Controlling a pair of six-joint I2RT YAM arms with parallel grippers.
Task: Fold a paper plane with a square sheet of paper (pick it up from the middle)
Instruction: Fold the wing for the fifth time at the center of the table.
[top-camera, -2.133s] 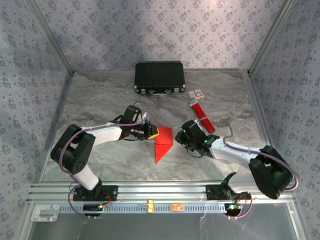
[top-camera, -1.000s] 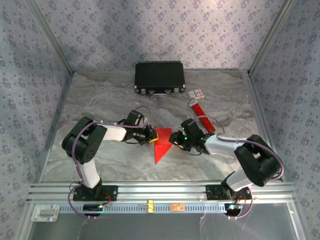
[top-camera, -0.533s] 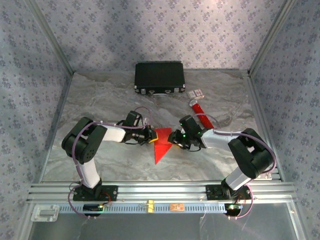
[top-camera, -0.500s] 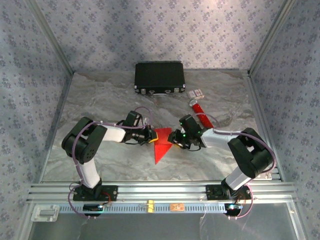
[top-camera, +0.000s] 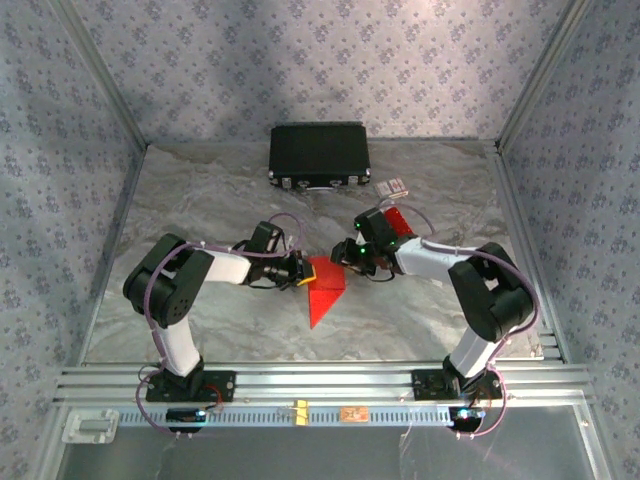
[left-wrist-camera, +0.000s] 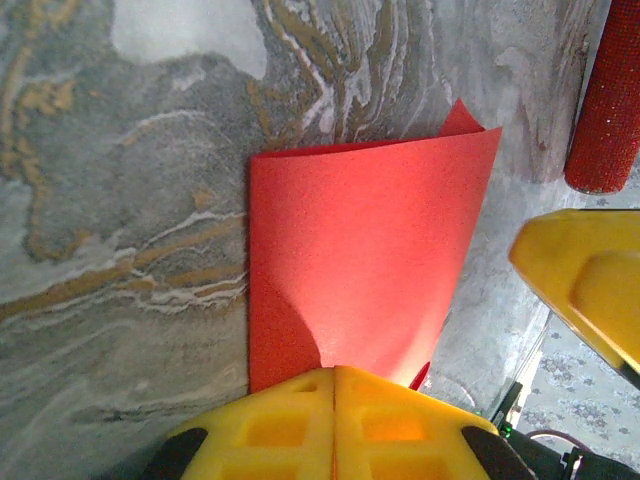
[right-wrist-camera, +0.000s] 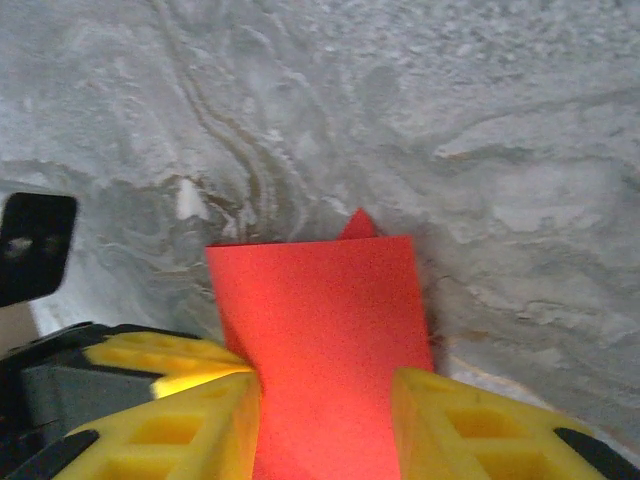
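Top external: the creased square sheet of paper (top-camera: 325, 292) lies around the middle of the table (top-camera: 200, 190), between the left gripper (top-camera: 300, 272) and the right gripper (top-camera: 347, 256).

Left wrist: the left gripper (left-wrist-camera: 335, 385) is pinched tight on the sheet's edge.

Right wrist: the right gripper's (right-wrist-camera: 325, 400) 2 fingers stand apart astride the sheet. If they close off-line, the crease may skew or the paper tear.

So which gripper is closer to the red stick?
Right. The right gripper sits just left of the red stick; the left gripper is farther left, across the red paper.
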